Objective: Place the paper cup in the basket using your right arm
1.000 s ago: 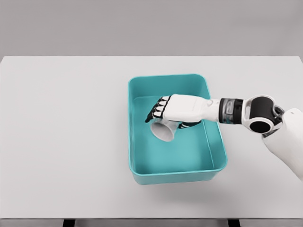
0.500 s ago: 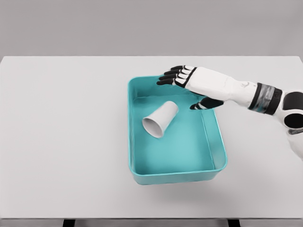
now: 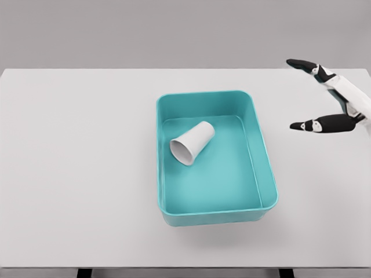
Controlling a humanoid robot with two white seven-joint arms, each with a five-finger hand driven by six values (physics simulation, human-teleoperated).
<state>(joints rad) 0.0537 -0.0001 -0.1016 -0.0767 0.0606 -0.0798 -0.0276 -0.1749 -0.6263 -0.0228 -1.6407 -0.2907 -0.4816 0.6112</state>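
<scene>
Since the earlier frames the right hand (image 3: 339,98) has let go of the paper cup and drawn well away from the basket, out to the picture's right edge, where only part of it shows; the cup has rolled slightly to the left on the basket floor.

Largest in view is the pale grey tabletop (image 3: 75,174), which spans nearly the whole width of the picture under a plain grey backdrop. Near its middle, a little right of centre, sits the teal basket (image 3: 264,168), a rectangular bin with rounded corners and a raised rim, its long side running away from the camera.

Next in size is what shows of the right hand: white with black fingertips, hovering over the tabletop's far right, well apart from the basket. Its fingers (image 3: 301,63) are spread apart and hold nothing, one group reaching up and left, the thumb (image 3: 310,124) pointing left lower down, with a wide gap between them. The rest of the arm is cut off by the frame edge.

Smallest is the white paper cup (image 3: 192,142), lying on its side inside the basket, on the floor in the far-left part, close to the left wall. Its open mouth faces down-left toward the camera and its narrower base points up-right.
</scene>
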